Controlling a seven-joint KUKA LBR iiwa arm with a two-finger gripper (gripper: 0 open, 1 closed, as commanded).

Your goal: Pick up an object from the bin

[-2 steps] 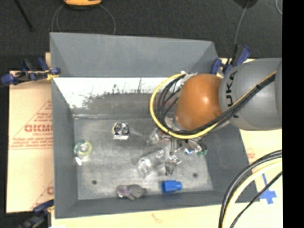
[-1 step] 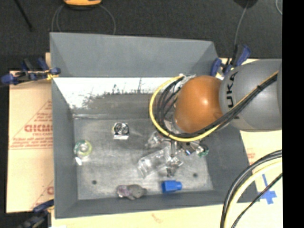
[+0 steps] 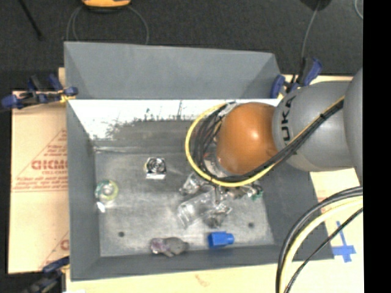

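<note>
Clear heap (image 3: 194, 207), maybe plastic, beside blue cap (image 3: 220, 240)

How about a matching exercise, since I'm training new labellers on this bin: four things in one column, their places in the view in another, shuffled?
Things
1. blue block
2. clear round thing
3. small silver thing
4. greyish-purple lump

Places
A. far left of the bin floor
B. bottom edge of the floor, near the middle
C. bottom edge of the floor, just below the heap of clear pieces
D. upper middle of the floor, left of the arm's orange cover

Pairs: 1-C, 2-A, 3-D, 4-B
</note>
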